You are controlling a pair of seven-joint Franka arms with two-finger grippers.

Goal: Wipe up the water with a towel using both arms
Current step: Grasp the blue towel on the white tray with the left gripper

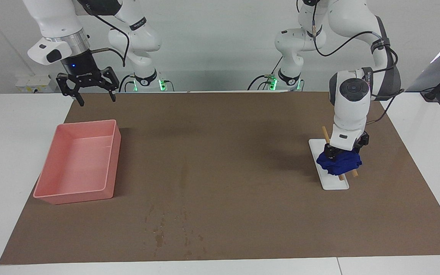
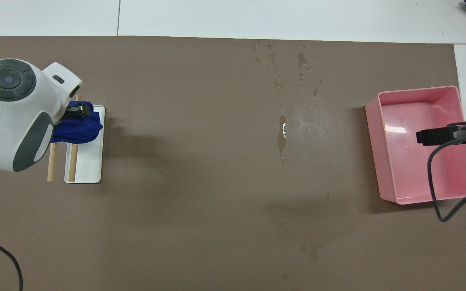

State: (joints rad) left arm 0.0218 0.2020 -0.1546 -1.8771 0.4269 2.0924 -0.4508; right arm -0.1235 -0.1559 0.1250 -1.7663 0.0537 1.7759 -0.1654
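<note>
A: Which step is this?
B: Picking up the towel (image 1: 340,162). The left gripper (image 1: 345,149) is down on the blue bundle, which lies across two wooden sticks (image 1: 325,134) on a white tray (image 1: 334,183); whether its fingers have clamped it, nobody can tell.
A: And the water (image 2: 282,139)?
B: Mid-bench, well apart from the towel. Next comes a firm grip and a lift.
A: The right gripper (image 1: 88,84)?
B: Waiting over the pink bin (image 1: 52,196), fingers apart. No readable writing anywhere.

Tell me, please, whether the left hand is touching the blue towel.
Touching. In the facing view the left hand is pressed down into the top of the blue towel, with no gap between them.
</note>
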